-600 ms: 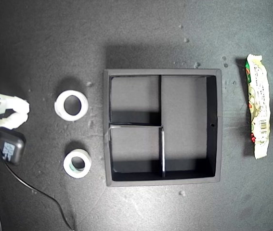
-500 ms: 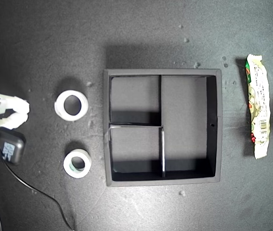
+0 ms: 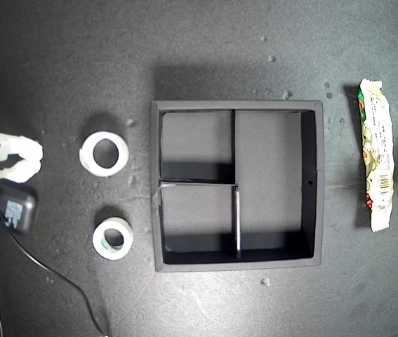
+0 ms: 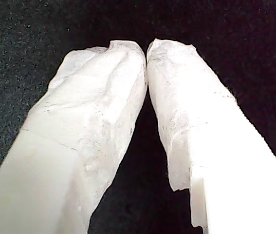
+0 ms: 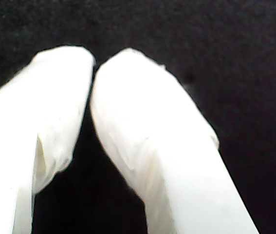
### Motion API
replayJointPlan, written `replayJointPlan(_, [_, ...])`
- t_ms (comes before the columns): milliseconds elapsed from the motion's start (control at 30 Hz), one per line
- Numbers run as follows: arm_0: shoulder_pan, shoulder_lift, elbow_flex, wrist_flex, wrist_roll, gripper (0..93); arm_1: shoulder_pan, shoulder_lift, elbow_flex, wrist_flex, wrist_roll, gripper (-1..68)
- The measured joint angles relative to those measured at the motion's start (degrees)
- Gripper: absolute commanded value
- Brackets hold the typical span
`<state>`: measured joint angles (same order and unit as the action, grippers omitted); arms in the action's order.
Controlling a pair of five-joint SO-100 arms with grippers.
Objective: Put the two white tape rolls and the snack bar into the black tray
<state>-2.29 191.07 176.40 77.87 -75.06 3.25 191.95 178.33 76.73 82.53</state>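
Overhead, matte black tray (image 3: 238, 105) with dividers, my first tool (image 4: 146, 48) and second tool (image 5: 93, 66) closed, empty

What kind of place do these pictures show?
Most likely a robot test bench, not a home. A dark matte tabletop holds only a square black divided tray, two white tape rolls and a wrapped snack bar, with a white robot arm at the exterior view's left edge.
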Motion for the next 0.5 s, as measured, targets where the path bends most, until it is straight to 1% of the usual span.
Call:
replayJointPlan(200, [0.0,0.0,0.0,-0.88,-1.32,0.1,0.79,0.0,0.0,0.0,0.62,-0.3])
replayJointPlan(267, [0.26,0.0,0.0,-1.05,-3.6,0.1,0.62,0.0,0.0,0.0,1.05,-0.3])
replayJointPlan(333, [1.76,0.0,0.0,-1.23,-8.0,0.0,1.32,0.0,0.0,-0.44,2.37,-0.3])
replayJointPlan(367, [1.76,0.0,0.0,-1.67,-8.96,0.0,1.49,0.0,0.0,-0.97,2.9,-0.3])
replayJointPlan(500, [2.81,0.0,0.0,-4.83,-7.38,0.0,2.81,-0.18,0.0,-5.45,1.58,-0.3])
